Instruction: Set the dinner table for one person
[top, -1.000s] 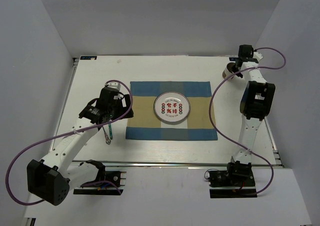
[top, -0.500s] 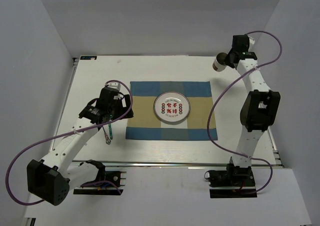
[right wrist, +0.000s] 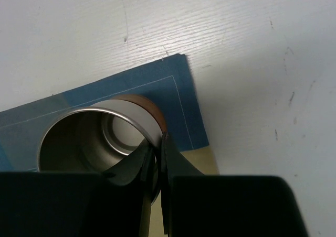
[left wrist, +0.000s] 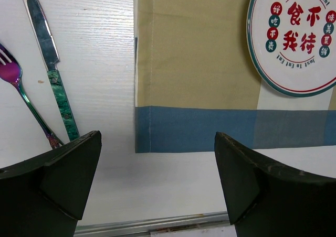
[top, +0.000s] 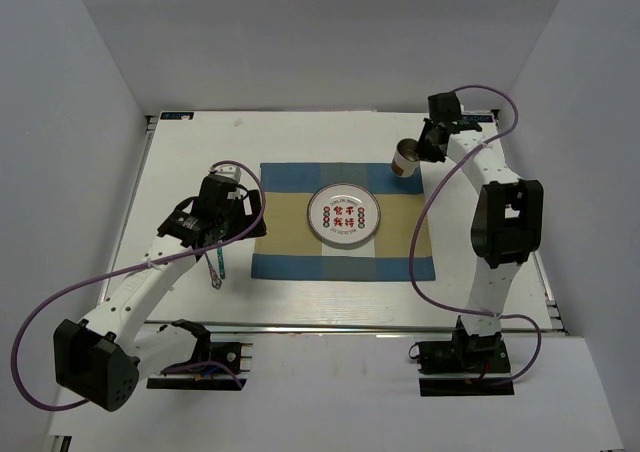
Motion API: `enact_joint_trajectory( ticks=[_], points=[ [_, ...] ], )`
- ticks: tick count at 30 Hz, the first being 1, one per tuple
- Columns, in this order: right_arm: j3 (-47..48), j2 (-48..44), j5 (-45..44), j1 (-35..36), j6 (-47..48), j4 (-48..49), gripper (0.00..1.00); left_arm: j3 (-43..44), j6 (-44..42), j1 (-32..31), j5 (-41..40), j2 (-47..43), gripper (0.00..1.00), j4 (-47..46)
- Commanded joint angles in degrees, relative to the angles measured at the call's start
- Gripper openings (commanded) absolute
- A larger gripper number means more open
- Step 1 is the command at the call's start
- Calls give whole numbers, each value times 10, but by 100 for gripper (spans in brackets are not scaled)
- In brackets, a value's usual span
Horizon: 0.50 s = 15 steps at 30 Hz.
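The white dinner table (top: 190, 147) holds a blue-and-tan checked placemat (top: 290, 217) with a round plate (top: 343, 215) printed in red characters at its centre. My right gripper (top: 424, 144) is shut on the rim of a steel cup (top: 404, 158), one finger inside and one outside the wall. The cup (right wrist: 94, 142) hangs over the placemat's far right corner (right wrist: 178, 106). My left gripper (left wrist: 157, 137) stands open and empty over bare table beside the placemat's left edge (left wrist: 194, 64). A green-handled knife (left wrist: 50, 53) and an iridescent fork (left wrist: 16, 79) lie to its left.
A metal rail (left wrist: 157, 224) runs along the table's front edge. Grey walls close in the table at the back and both sides. Purple cables loop from each arm. The knife and fork (top: 214, 267) lie just left of the placemat.
My right arm has carried the cup from the far right corner of the table leftwards, to above the placemat's far right corner. The left arm has not moved.
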<state>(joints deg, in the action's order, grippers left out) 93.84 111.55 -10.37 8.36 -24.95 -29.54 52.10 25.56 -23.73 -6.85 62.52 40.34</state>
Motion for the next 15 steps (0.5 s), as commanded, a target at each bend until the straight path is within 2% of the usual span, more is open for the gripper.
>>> enact_joint_trajectory(
  ticks=[1, 5, 15],
  points=[
    [59, 27, -7, 8, 14, -16, 0, 7, 3, 3, -6, -11, 98, 6],
    [94, 74, -31, 18, 13, -49, 0, 7, 3, 3, -7, -9, 98, 6],
    [83, 90, -45, 19, 3, -46, 0, 7, 2, 3, -4, -6, 98, 6]
  ],
)
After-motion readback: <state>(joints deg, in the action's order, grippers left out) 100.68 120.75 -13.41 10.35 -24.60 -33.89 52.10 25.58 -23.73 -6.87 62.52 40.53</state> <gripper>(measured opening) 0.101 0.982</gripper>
